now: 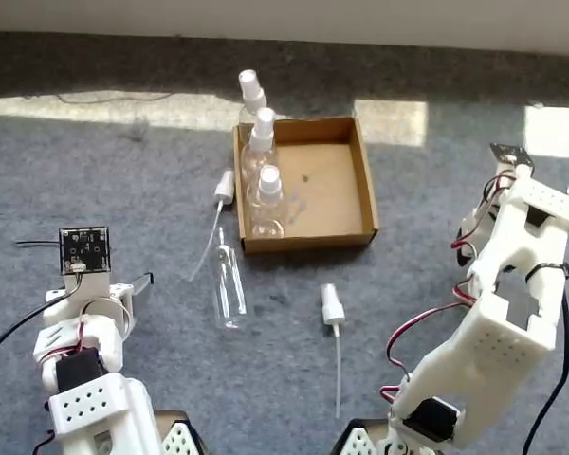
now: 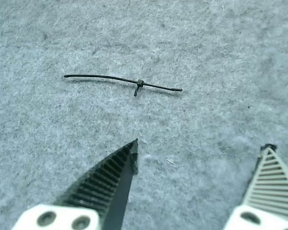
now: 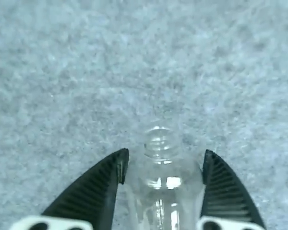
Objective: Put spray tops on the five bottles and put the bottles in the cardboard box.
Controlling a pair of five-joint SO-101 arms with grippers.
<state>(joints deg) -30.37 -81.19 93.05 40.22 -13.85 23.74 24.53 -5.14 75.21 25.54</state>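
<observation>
The cardboard box (image 1: 360, 180) sits at the middle back of the carpet. Three clear bottles with white spray tops (image 1: 268, 194) stand in a row along its left wall. A topless clear bottle (image 1: 229, 284) lies on the carpet in front of the box. One loose spray top (image 1: 225, 186) lies left of the box. Another spray top (image 1: 332, 305) lies in front of it, its tube pointing toward me. My right gripper (image 3: 163, 160) is closing on a topless clear bottle (image 3: 159, 187), open neck pointing away. My left gripper (image 2: 201, 146) hangs open over bare carpet.
A black cable tie (image 2: 134, 82) lies on the grey carpet just beyond my left gripper. The left arm (image 1: 81, 351) is at the front left and the right arm (image 1: 503, 313) stretches along the right side. Sunlit patches cross the back of the carpet.
</observation>
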